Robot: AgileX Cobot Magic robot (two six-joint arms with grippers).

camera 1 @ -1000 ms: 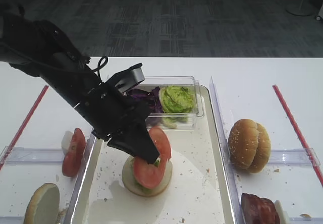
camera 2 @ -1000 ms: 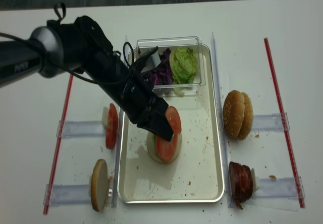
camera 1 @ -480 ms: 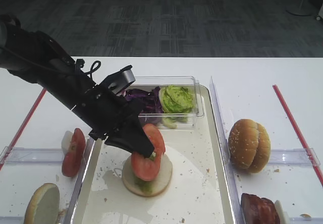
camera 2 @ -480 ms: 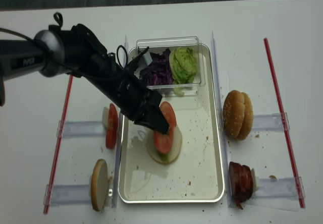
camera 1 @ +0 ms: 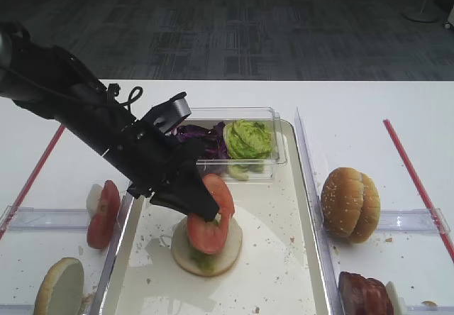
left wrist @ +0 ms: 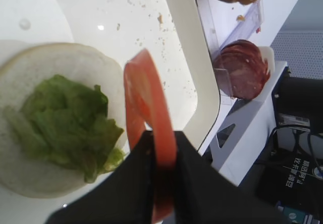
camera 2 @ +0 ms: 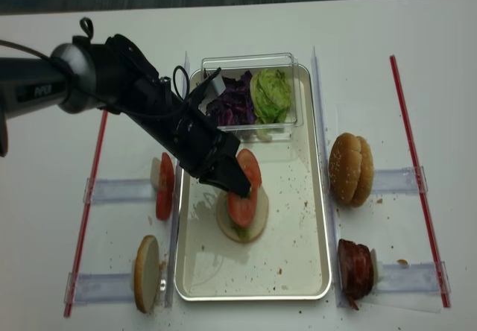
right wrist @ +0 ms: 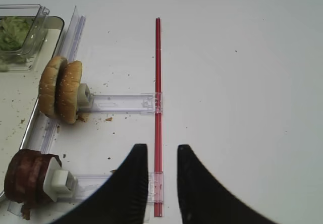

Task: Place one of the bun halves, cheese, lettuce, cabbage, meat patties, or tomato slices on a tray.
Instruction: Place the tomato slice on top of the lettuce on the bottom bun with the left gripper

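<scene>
The left end effector (camera 1: 206,212) is clenched on a tomato slice (camera 1: 211,214), held edge-up just over the lettuce (left wrist: 63,123) on the bun half (camera 1: 206,251) in the tray (camera 1: 301,187); released while tilted, it could roll off.

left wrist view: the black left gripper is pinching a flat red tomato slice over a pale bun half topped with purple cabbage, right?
Not quite. In the left wrist view the black left gripper pinches the flat red tomato slice over the pale bun half, but the topping is crinkly green lettuce, not purple cabbage.
</scene>
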